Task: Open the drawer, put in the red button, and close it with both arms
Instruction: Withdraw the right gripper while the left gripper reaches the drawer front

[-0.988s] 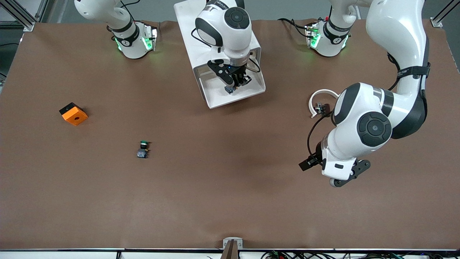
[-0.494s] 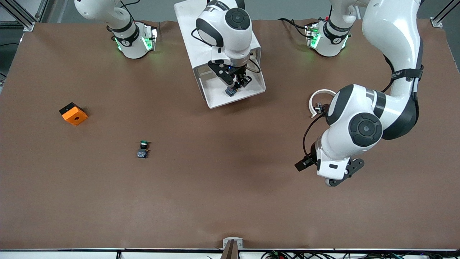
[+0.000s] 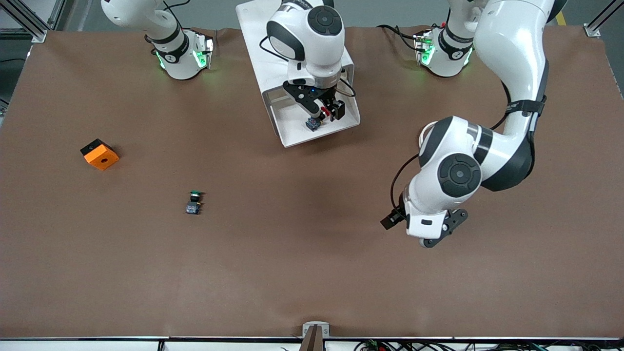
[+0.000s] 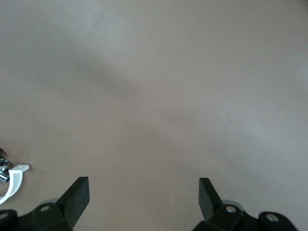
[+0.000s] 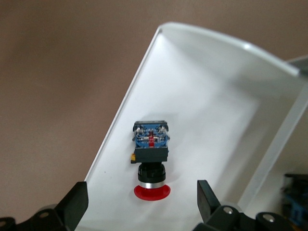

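Small red-capped push-button on black and blue-grey body (image 5: 151, 161) lies on its side in the pulled-out shallow white drawer tray (image 5: 202, 96), directly under the right gripper (image 3: 325, 111), whose fingers are spread wide, holding nothing. Left gripper (image 4: 144, 199) hangs over bare brown table (image 3: 292, 253) toward the left arm's end, spread wide, empty, well apart from the drawer. Judgement: closing push next.

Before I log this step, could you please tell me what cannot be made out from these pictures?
- Cabinet, front view: the right arm covers its top; its other drawers are not visible.
- Red button in the drawer: clear in the right wrist view, but tiny in the front view under the open right gripper.
- Left gripper, left wrist view: open over bare table; its body is cut off by the edge.
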Available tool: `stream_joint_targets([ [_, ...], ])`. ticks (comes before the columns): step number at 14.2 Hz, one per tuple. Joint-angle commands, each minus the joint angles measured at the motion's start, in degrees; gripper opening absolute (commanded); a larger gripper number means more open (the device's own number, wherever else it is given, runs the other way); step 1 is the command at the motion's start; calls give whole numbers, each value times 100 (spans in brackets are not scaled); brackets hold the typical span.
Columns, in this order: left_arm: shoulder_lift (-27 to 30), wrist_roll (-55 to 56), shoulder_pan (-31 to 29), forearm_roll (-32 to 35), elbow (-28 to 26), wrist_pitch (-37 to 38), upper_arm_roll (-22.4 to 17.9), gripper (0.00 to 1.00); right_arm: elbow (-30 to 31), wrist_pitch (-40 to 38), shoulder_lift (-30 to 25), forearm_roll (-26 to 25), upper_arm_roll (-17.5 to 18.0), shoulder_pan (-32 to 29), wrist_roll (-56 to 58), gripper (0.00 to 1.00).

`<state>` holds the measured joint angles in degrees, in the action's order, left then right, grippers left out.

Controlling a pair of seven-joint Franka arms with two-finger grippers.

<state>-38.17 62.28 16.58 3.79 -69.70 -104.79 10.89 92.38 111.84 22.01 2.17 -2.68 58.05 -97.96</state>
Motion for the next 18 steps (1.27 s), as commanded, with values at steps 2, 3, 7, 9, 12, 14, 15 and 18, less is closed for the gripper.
stream_joint_targets([
  [2,29,-15,345,139,-420,-331,27,100,-641,-846,-91,3,-5,-723,1136,100],
  [3,116,-15,416,139,-639,-418,53,100,-773,-1083,-135,-6,-5,-882,1478,100],
  [7,669,-278,425,139,-1780,-1067,492,100,-1143,-1891,-381,3,-5,-1892,3207,100],
  [9,1029,-287,417,139,-2580,-1717,668,100,-1152,-2174,-495,12,-13,-2506,4428,100],
  [12,1206,-287,408,130,-3022,-1808,1081,100,-1187,-2385,-636,-14,-22,-3438,6238,100],
  [14,1259,-287,425,130,-3216,-1834,1309,100,-1379,-2718,-654,-23,-22,-4071,7487,100],
  [15,1259,-278,451,130,-3287,-1860,1432,100,-1528,-2868,-654,-32,-22,-4457,8120,100],
  [18,1242,-164,487,130,-3375,-2019,1635,100,-1644,-2966,-654,-49,-31,-5425,9879,100],
])
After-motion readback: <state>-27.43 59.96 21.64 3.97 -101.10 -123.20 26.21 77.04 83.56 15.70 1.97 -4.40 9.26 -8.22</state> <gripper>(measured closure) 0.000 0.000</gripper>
